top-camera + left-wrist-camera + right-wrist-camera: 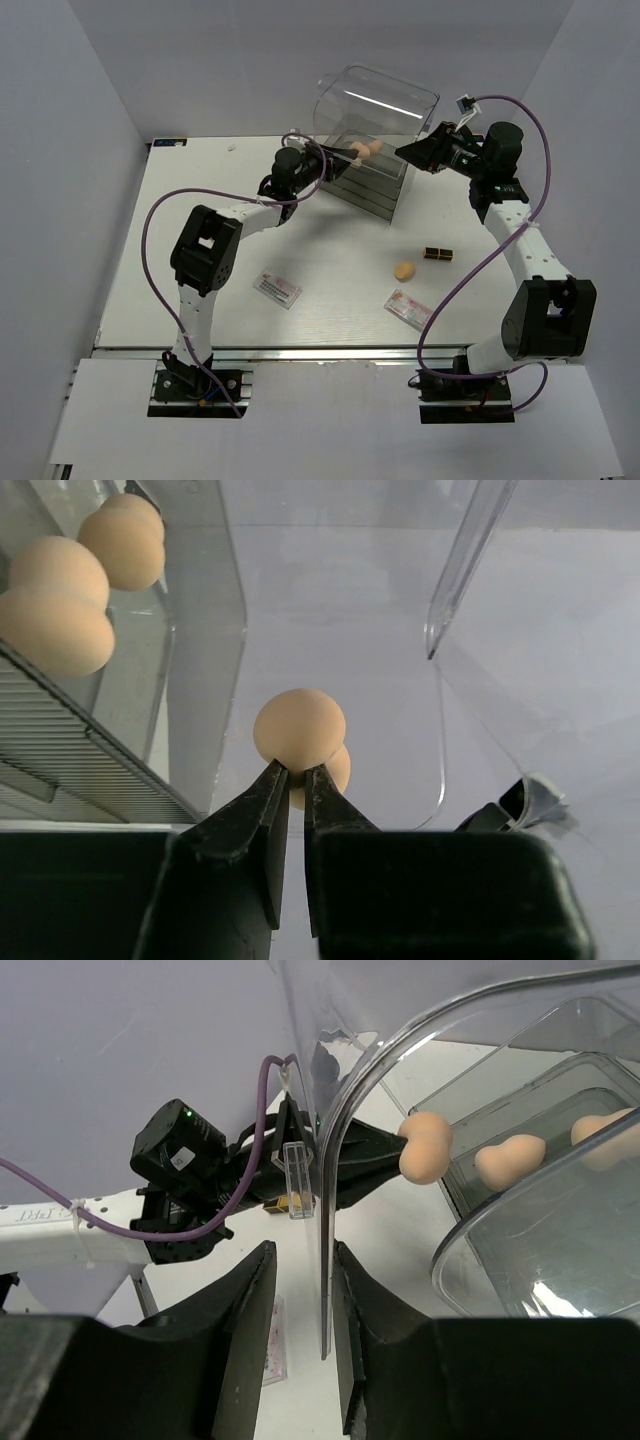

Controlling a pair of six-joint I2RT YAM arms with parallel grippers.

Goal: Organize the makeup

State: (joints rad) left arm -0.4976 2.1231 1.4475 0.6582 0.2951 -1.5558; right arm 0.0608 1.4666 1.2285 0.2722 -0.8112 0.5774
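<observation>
White table (330, 290), peach teardrop sponge (299, 731) pinched

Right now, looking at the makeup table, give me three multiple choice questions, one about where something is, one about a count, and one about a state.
1. Where is the sponge that the left gripper holds?
A. at the open top of the clear drawer box
B. on the table beside a packet
C. on the arm's base

2. How many white-pink packets lie on the table?
A. none
B. two
C. four

3. What is the right gripper doing?
A. hanging open over the tube
B. pinching the raised clear lid
C. holding a sponge

Answers:
1 A: the left gripper pinches the sponge at the clear drawer box, where other sponges already lie.
2 B: one packet lies left, another packet right.
3 B: the right gripper has the edge of the clear lid between its fingers; a tube lies untouched on the table.
</observation>
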